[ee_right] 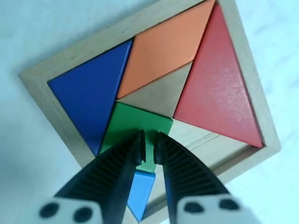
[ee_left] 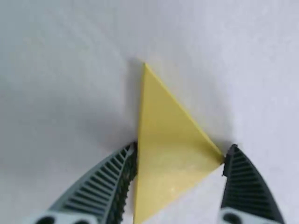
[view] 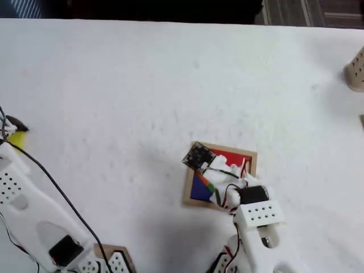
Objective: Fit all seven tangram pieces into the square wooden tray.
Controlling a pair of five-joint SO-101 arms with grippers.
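In the high view the square wooden tray sits on the white worktop, close to its near edge and a little right of the middle. The right arm leans over the tray from the near edge and covers much of it. The yellow triangle lies well apart from the tray, right at the worktop's left edge, at the tip of the left arm.

In the left wrist view the yellow triangle is flat, plain and sharp-cornered, with the white worktop behind it. The left pincer is spread wide around it and grips it: one ribbed finger presses the long side, and the other touches the opposite corner.

In the right wrist view the tray holds a dark blue triangle, an orange parallelogram, a large red triangle, a pale tan triangle in the middle, a green square and a light blue triangle that is partly hidden. A strip of bare tray floor shows beside the red triangle. The right pincer is narrowed to a slit with nothing held. Its tips stand over the green square, just beside the light blue triangle.
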